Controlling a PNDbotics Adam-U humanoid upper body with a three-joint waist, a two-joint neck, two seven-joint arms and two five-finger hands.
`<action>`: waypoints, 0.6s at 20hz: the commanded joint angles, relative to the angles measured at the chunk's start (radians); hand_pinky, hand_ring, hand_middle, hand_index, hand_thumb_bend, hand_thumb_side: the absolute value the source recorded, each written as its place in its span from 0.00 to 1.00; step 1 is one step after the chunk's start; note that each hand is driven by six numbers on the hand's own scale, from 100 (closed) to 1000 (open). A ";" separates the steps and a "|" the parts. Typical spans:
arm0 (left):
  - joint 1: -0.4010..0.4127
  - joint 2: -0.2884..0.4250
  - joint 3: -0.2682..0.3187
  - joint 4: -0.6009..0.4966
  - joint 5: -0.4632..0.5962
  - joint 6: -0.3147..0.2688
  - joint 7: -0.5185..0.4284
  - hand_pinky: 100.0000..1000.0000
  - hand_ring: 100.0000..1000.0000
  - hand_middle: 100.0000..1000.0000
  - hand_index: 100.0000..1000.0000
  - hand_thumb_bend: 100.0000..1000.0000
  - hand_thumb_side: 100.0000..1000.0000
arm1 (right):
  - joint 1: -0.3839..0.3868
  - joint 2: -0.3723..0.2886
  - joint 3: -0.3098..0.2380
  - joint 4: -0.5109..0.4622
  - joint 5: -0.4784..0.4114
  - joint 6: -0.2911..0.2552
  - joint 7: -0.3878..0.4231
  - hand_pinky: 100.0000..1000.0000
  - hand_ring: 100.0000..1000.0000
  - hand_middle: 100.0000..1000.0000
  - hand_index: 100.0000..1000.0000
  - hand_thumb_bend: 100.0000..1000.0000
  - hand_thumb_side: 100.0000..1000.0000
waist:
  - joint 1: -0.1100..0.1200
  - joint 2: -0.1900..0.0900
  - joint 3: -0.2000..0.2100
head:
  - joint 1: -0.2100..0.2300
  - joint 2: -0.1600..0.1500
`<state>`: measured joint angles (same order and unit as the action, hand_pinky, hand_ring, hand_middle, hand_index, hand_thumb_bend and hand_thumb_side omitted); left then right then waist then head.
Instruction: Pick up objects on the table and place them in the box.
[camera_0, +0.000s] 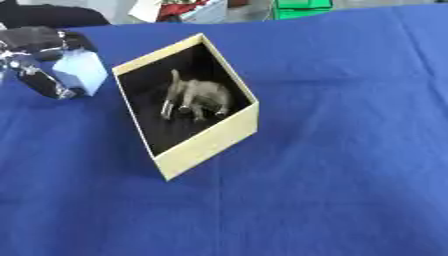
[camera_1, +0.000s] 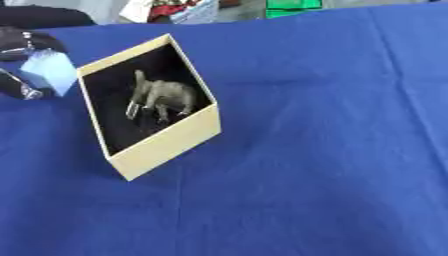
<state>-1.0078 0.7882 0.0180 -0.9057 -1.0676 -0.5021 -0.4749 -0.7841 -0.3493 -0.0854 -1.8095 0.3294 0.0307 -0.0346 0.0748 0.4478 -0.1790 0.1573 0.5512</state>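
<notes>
Blue cloth covers the surface (camera_0: 350, 175). A cream box (camera_0: 208, 145) with a black inside sits left of centre, turned at an angle, open top up. A grey elephant toy (camera_0: 199, 97) lies inside the box, on the black floor toward the far end.

The left robot hand (camera_0: 39, 57) is at the upper left edge, just beside the box's left wall, black with silver parts. Its fingers are curled round a light blue block (camera_0: 80, 70), which is held above the cloth next to the box's far-left corner, apart from the box rim. The right robot hand shows in neither view. Clutter of red, white and green sits past the far edge of the surface, too blurred to tell.
</notes>
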 joint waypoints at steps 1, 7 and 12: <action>-0.014 0.040 0.016 0.007 -0.004 0.012 -0.038 0.82 0.89 0.82 0.92 0.30 0.12 | -0.020 -0.026 -0.002 -0.004 -0.010 -0.002 0.003 0.86 0.95 0.71 0.94 0.00 0.79 | -0.002 -0.018 0.000 | 0.006 -0.016; -0.011 0.038 0.016 0.009 0.015 0.007 -0.045 0.76 0.79 0.54 0.86 0.19 0.05 | -0.018 -0.029 -0.004 -0.001 -0.016 -0.003 0.001 0.86 0.95 0.71 0.94 0.00 0.79 | 0.000 -0.016 -0.001 | 0.005 -0.013; -0.015 0.041 0.018 -0.003 0.031 0.003 0.004 0.74 0.74 0.46 0.82 0.09 0.00 | -0.013 -0.027 -0.006 -0.001 -0.016 -0.003 0.000 0.86 0.95 0.71 0.94 0.00 0.79 | 0.000 -0.021 0.000 | 0.004 -0.008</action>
<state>-1.0121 0.7883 0.0293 -0.9003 -1.0396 -0.4983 -0.4838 -0.7833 -0.3497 -0.0855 -1.8035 0.3198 0.0296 -0.0341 0.0776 0.4505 -0.1795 0.1610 0.5481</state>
